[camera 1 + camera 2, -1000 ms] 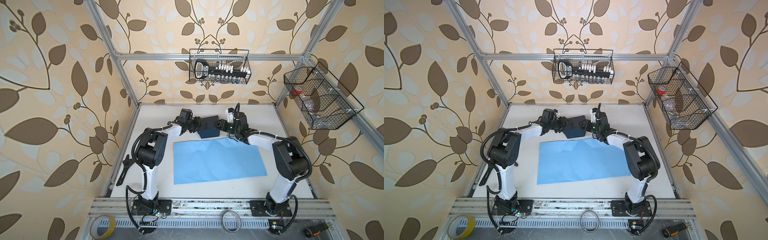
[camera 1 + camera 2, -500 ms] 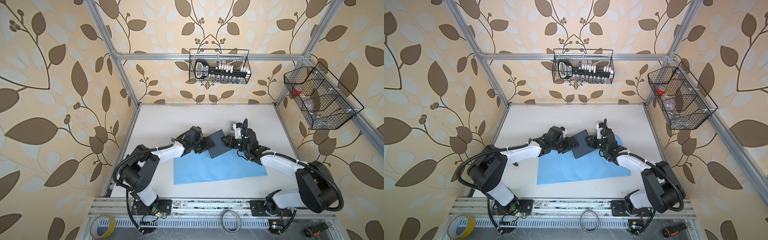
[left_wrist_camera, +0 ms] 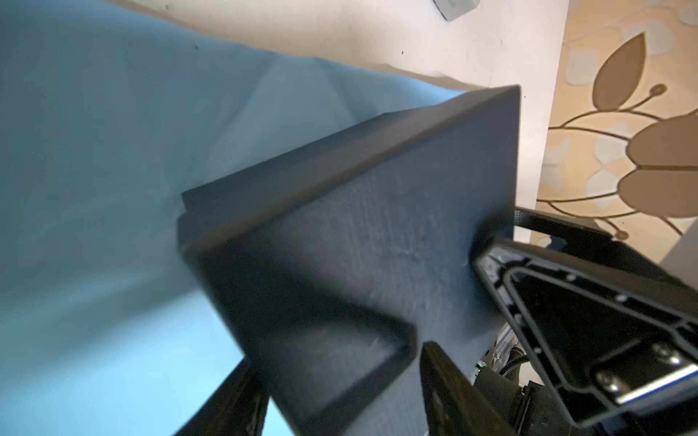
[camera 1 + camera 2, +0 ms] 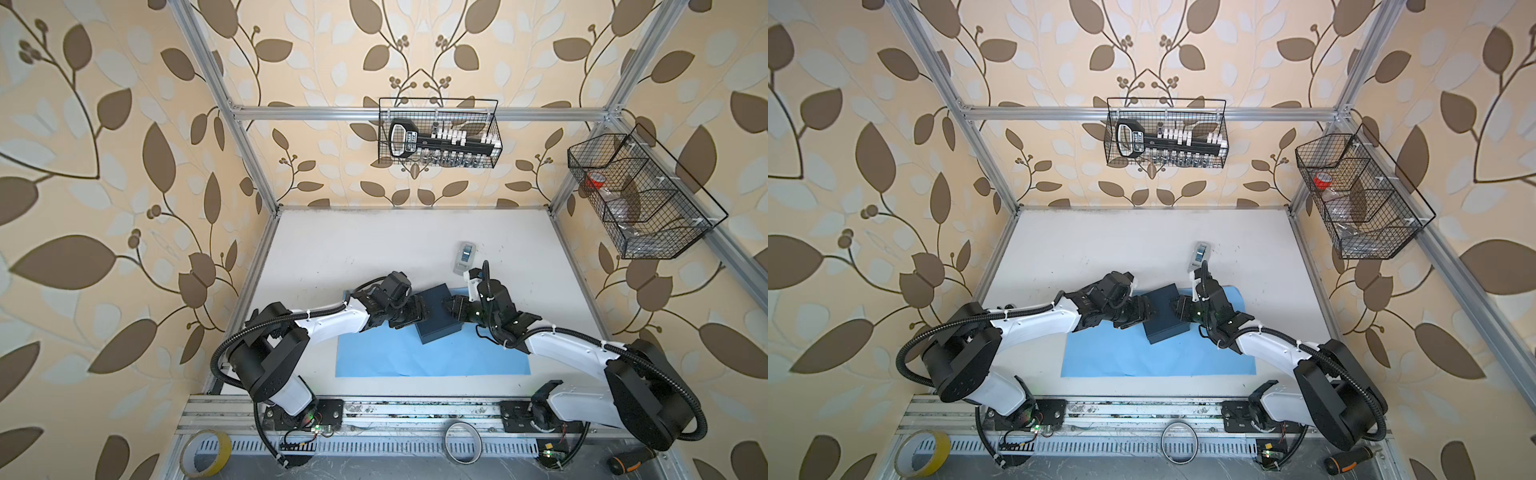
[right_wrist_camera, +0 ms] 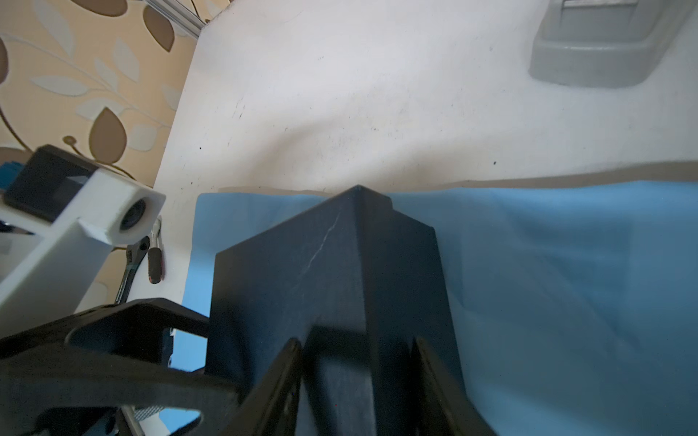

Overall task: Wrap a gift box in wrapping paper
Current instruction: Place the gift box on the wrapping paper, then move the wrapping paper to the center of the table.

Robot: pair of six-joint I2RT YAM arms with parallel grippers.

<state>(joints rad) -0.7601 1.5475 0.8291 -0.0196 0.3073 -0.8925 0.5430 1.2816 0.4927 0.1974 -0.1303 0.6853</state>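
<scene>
Near rail: a yellow tape roll (image 4: 205,453) at left, a screwdriver (image 4: 631,460) at right.

The wrapping paper (image 4: 415,357) is laid flat on the white counter (image 4: 374,249), light blue face up. The gift box (image 4: 436,320) is seen over the paper's far half, turned askew, its far corner reaching the far edge; whether it rests or is lifted cannot be told.

Left hand (image 4: 417,314): fingers (image 3: 241,400) are set either side of the box's left corner; pressure cannot be told. Right hand (image 4: 449,308): fingers (image 5: 283,377) are parted either side of the box's right corner.

Farther back, a grey tape dispenser (image 4: 464,257) stands apart.
</scene>
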